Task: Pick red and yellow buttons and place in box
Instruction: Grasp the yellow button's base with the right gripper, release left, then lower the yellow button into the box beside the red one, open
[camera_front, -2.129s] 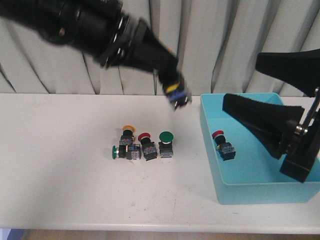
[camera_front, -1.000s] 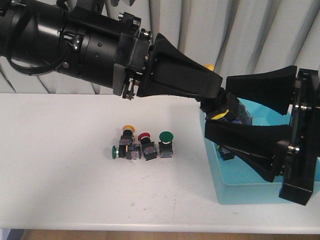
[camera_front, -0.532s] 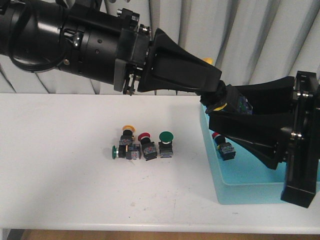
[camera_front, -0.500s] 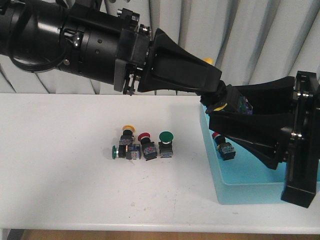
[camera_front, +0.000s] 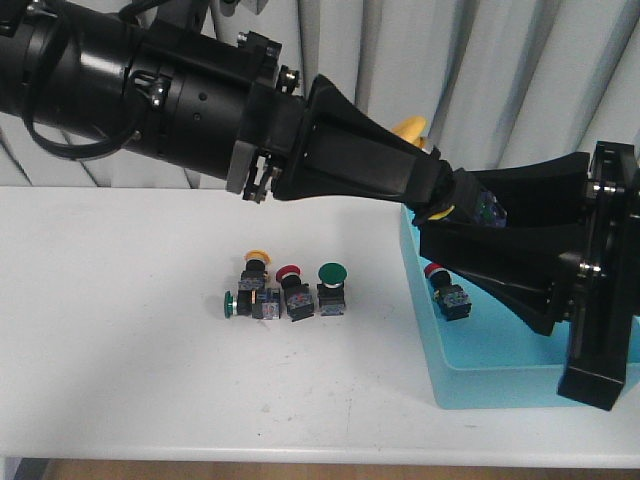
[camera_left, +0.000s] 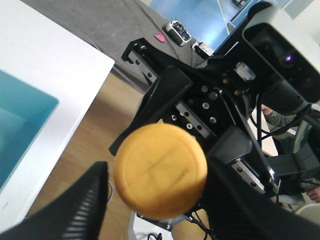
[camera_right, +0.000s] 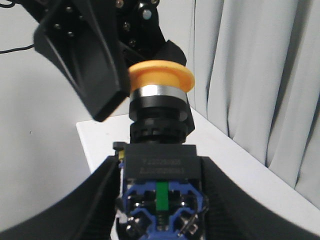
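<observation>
A yellow button hangs in the air over the left side of the box (camera_front: 500, 370), its yellow cap (camera_front: 412, 128) toward my left arm and its black and blue body (camera_front: 484, 208) toward my right. My right gripper (camera_front: 445, 215) (camera_right: 160, 170) is shut on the body (camera_right: 159, 167). My left gripper (camera_front: 436, 192) (camera_left: 157, 170) stands open around the cap (camera_left: 160, 170), with a gap beside one finger. One red button (camera_front: 437, 272) lies inside the box. On the table stand another yellow button (camera_front: 257, 262) and a red button (camera_front: 290, 275).
Two green-capped switches sit in the same cluster, one upright (camera_front: 331, 275) and one on its side (camera_front: 232, 303). The box's left wall (camera_front: 418, 290) stands just right of the cluster. Grey curtains hang behind the table. Both arms crowd the space above the box.
My left arm carried the yellow button from above the table to my right gripper over the box. Over the last half second the left fingers parted and more of the cap shows.
</observation>
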